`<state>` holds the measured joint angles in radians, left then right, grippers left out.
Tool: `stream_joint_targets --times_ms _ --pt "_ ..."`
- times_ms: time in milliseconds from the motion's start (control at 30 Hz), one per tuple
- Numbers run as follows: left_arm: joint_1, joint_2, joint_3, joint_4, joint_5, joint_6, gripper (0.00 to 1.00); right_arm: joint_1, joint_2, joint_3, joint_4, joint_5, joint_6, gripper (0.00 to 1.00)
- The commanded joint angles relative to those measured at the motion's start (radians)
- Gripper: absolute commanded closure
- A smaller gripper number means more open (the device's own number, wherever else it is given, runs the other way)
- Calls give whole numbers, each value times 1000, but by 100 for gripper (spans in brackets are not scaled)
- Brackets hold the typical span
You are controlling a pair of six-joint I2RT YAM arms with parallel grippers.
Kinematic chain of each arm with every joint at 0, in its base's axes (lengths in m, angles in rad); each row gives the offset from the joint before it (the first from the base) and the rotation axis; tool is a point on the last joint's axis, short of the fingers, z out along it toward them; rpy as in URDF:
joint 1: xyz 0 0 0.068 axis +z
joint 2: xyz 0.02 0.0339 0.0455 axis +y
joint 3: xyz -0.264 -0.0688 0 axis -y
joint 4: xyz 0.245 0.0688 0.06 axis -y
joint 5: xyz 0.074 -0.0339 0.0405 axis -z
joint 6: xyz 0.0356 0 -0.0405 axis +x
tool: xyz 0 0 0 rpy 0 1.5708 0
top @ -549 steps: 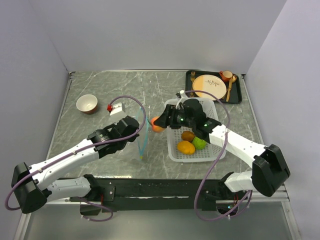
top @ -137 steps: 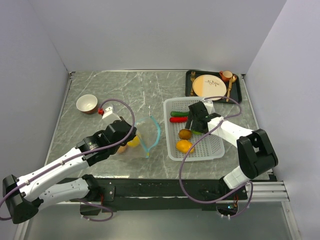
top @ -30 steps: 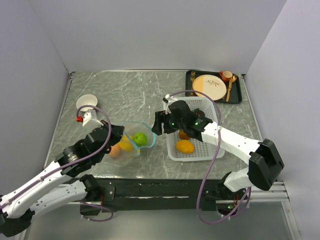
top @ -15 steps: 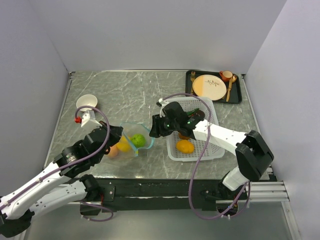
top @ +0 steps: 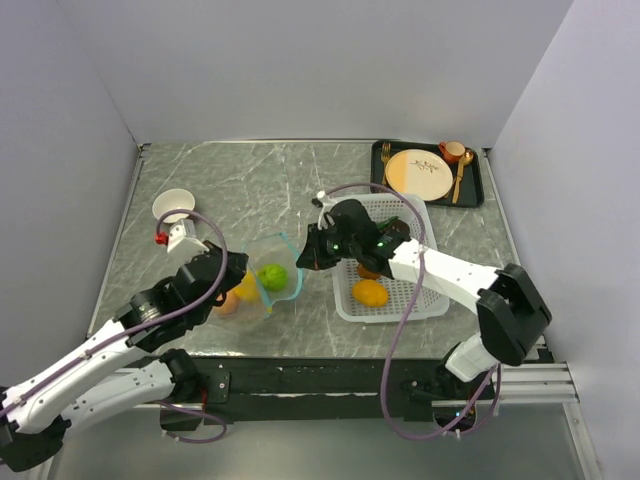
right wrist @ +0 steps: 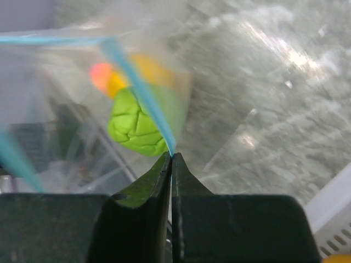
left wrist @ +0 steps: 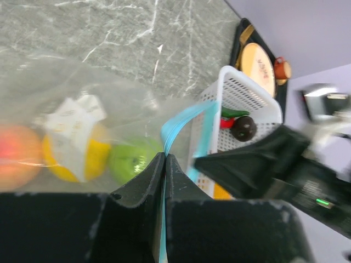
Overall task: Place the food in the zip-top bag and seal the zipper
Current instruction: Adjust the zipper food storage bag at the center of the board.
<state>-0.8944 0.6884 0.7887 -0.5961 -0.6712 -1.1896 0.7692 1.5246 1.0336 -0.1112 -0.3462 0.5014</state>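
The clear zip-top bag (top: 262, 292) lies left of the white basket, its mouth standing open. Inside it are a lime-green round (top: 271, 277), a yellow round (top: 246, 287) and a peach-pink one (top: 228, 303). My left gripper (left wrist: 165, 155) is shut on the left side of the teal zipper (left wrist: 186, 118). My right gripper (right wrist: 171, 155) is shut on the zipper (right wrist: 134, 87) at the mouth's far right side (top: 297, 265), just above the lime-green round (right wrist: 134, 126). An orange round (top: 371, 293), a brown round (left wrist: 243, 127) and the peppers (left wrist: 229, 116) stay in the basket.
The white mesh basket (top: 425, 298) sits right of the bag, under my right arm. A black tray (top: 478, 190) at the back right holds a tan plate (top: 417, 172), a cup (top: 452, 152) and cutlery. A white bowl (top: 174, 205) stands at the back left.
My right gripper has moved left to the bag's mouth and closed on the zipper strip. The mouth has narrowed and shifted slightly. My left gripper keeps its grip.
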Motion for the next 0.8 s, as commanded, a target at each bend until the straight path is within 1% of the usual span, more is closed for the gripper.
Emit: stream_joint_targets --times_ms 0,67,100,133,200,233,267,333,367,467,600,700,767 --pt "-5 59 24 -4 -33 10 94 25 -167 88 160 -27 34 92" --pt "-5 72 44 -39 -42 -10 96 39 -191 112 183 -22 19 92" --pt "-3 71 56 -41 -45 -11 99 44 -211 115 192 -17 16 92" --pt "-5 63 58 -51 -53 -22 99 44 -216 117 217 -16 14 92" --pt "-5 8 46 -45 -59 -25 99 45 -207 134 220 -19 11 91" --pt "-5 -21 38 -35 -65 -27 99 47 -199 146 194 -13 11 91" --pt "-5 -82 31 -37 -70 -33 99 45 -189 166 176 18 11 91" --pt "-3 -150 14 -28 -74 -22 99 50 -164 171 163 32 6 91" --pt "-5 -217 7 -7 -79 -10 99 50 -156 178 159 32 8 91" --pt "-5 -298 -6 -27 -91 5 96 51 -118 189 153 23 15 91" --pt "-3 -290 44 -100 -107 -11 97 53 -90 201 156 4 26 90" --pt "-5 -251 69 -97 -87 5 96 53 -69 207 159 3 37 89" --pt "-3 -215 64 -87 -77 16 95 53 -46 217 127 36 37 88"
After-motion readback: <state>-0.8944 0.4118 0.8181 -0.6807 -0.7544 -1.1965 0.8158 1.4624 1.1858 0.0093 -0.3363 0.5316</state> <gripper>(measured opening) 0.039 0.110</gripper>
